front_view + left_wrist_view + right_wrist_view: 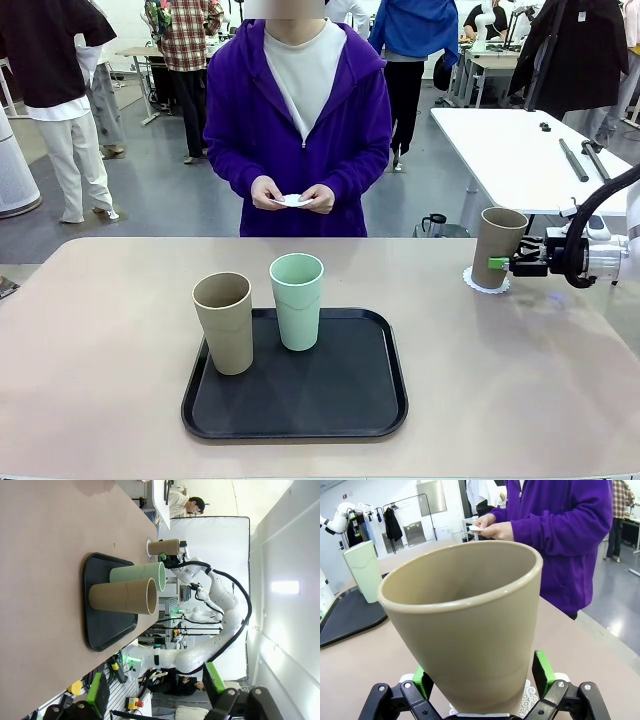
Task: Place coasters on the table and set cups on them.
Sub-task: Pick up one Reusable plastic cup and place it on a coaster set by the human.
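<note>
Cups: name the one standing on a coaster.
The tan cup at far right, on the white doily; the other tan cup and the mint cup stand on the black tray.

Place: robotics lab in an open hall.
Floor: smooth grey floor, with bystanders at 11 o'clock.
Furniture: white rectangular worktable at 2 o'clock; white partition screen.
Machine: white jointed robot arm over the beige-pink matte surface.

Cups: we count three. Two are tan, the left tan cup and the right tan cup, and one is the mint green cup.
Coasters laid out: we count one lacy coaster.
White paper in the person's hands: we cannot count the pieces.
Black tray: one.
Table: one.
</note>
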